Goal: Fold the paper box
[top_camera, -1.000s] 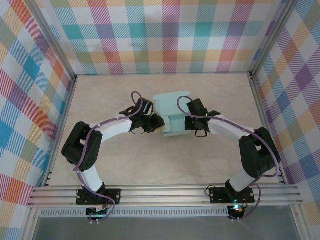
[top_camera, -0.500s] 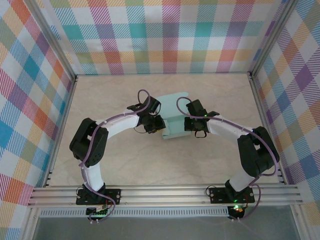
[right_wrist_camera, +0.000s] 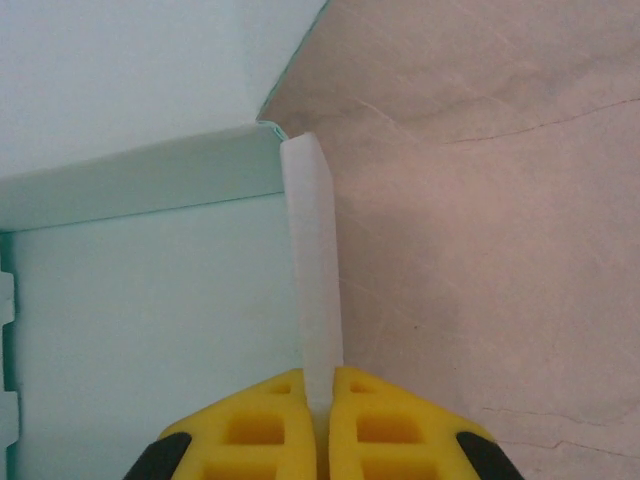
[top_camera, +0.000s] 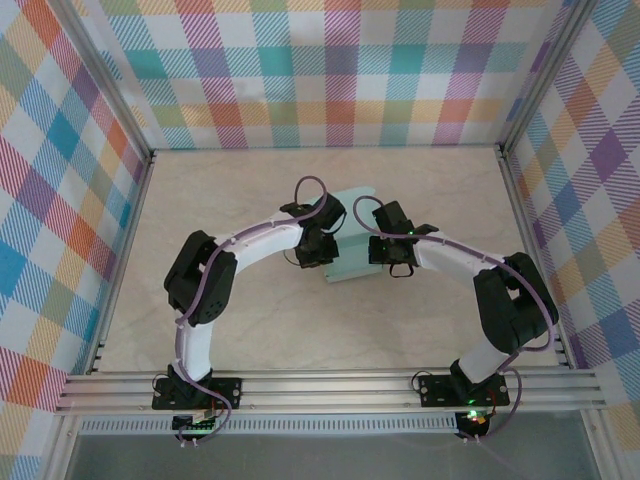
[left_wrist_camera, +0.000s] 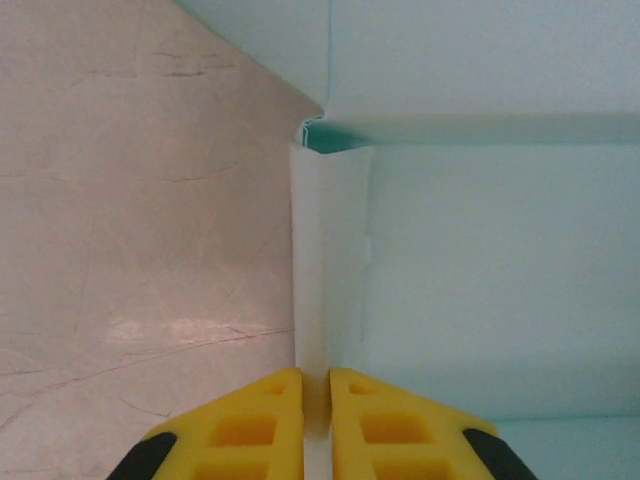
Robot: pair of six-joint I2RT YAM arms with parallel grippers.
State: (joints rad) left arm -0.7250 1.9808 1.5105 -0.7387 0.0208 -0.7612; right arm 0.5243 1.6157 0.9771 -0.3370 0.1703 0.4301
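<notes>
While the left tool (left_wrist_camera: 316,385) has its yellow fingers closed to a sliver on the upright left side flap of the pale mint-teal thin-card paper box (top_camera: 352,250), the right tool (right_wrist_camera: 318,385) is clamped the same way on the upright right side flap. The box base lies flat on the beige marbled tabletop (top_camera: 250,320), mid-workspace, between the two tools. Count: one paper box, two tools, one flap gripped by each.
</notes>
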